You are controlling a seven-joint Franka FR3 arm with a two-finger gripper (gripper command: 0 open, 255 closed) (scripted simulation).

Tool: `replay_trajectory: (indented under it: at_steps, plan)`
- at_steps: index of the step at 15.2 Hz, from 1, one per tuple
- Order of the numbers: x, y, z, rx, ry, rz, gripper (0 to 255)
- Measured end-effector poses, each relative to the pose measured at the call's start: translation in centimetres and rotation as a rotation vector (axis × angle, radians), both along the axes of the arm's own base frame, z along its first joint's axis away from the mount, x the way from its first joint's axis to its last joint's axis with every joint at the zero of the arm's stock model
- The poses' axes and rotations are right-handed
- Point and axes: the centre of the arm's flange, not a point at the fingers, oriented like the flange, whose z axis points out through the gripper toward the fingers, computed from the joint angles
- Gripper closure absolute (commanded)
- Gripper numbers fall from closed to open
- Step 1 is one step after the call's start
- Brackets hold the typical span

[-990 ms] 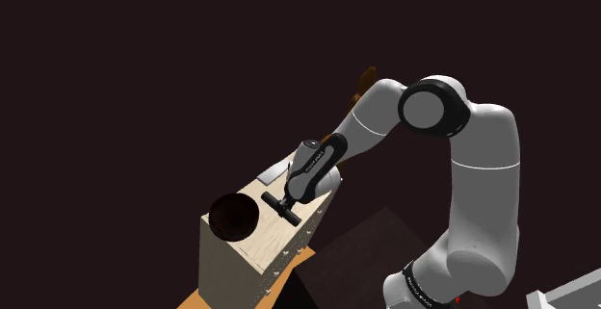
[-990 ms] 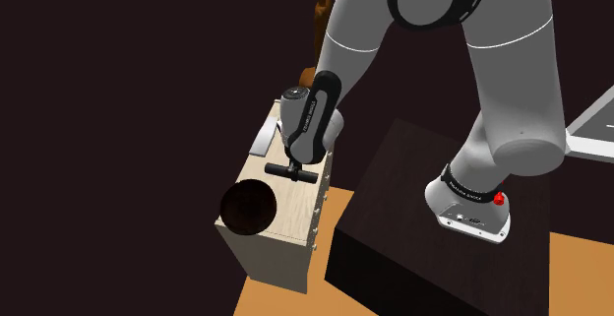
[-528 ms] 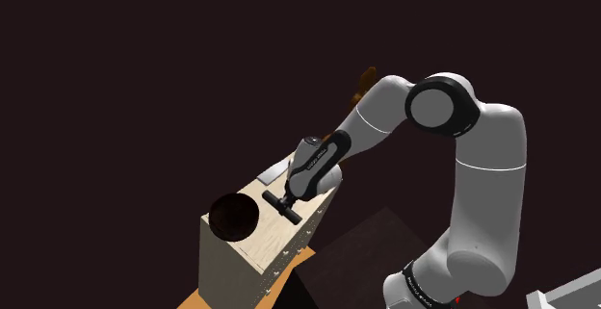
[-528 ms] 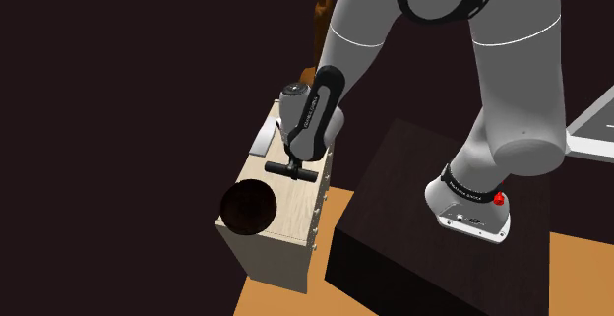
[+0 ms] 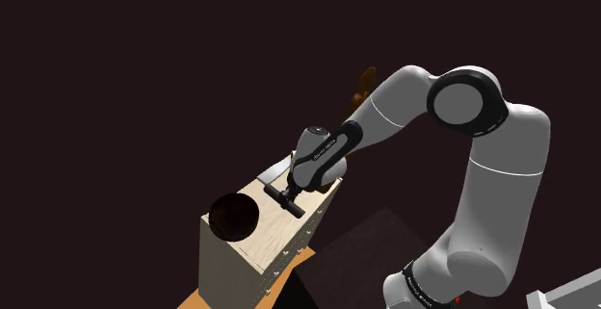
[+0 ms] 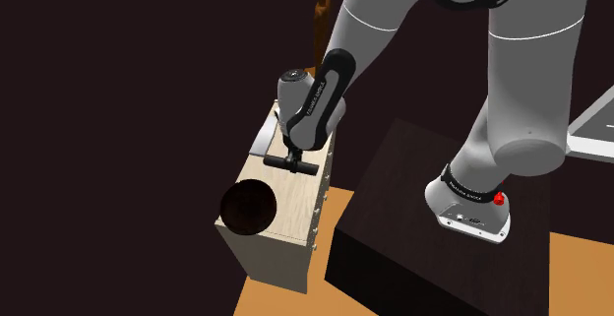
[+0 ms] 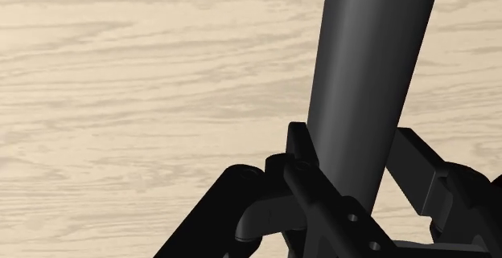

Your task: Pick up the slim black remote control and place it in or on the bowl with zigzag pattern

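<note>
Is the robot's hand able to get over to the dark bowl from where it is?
Probably yes. The gripper, clasping the remote, hangs above the wooden top close beside the bowl, and nothing stands between them.

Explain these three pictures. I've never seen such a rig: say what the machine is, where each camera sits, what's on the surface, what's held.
It is a white robot arm on a dark stand. One picture looks down from beside the stand, one from a second outside camera, one from a camera on the hand. On a pale wooden cabinet sit a dark bowl and, at its far end, a flat pale thing. The black end effector clasps a slim black remote between its two fingers.
</note>
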Motion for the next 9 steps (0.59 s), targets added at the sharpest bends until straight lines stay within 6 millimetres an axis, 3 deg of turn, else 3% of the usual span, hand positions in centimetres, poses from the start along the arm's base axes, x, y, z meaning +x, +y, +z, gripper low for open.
replay_trajectory:
  at_steps: [9]
  plan:
    - [0.0, 0.1, 4.8, 0.0, 0.0, 0.0, 255]
